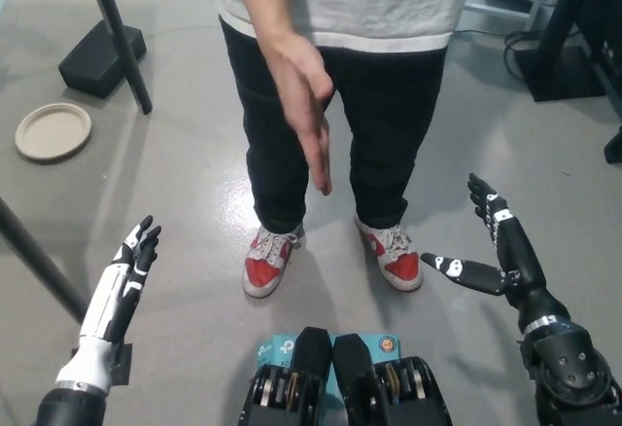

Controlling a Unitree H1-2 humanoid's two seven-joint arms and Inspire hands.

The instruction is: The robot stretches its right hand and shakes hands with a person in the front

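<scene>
While the person (345,17) stands squarely in front of the robot on the grey floor (175,183), an arm hangs down across the dark trousers with the person's hand (306,105) held flat, its long axis running from the wrist at the upper left down to the fingertips, which point toward the floor and slightly toward the robot. The right hand (501,246) is raised low at the right side, empty, its fingers spread apart, most of them reaching up and forward while one sticks out sideways toward the person's red and white shoes (330,256). It is well apart from the person's hand, with no contact. The left hand (136,251) rests low on the other side, fingers loosely extended and holding nothing. A shallow round plate (52,131) lies on the floor at the far left with nothing in it, near a black stand base (102,56).
</scene>
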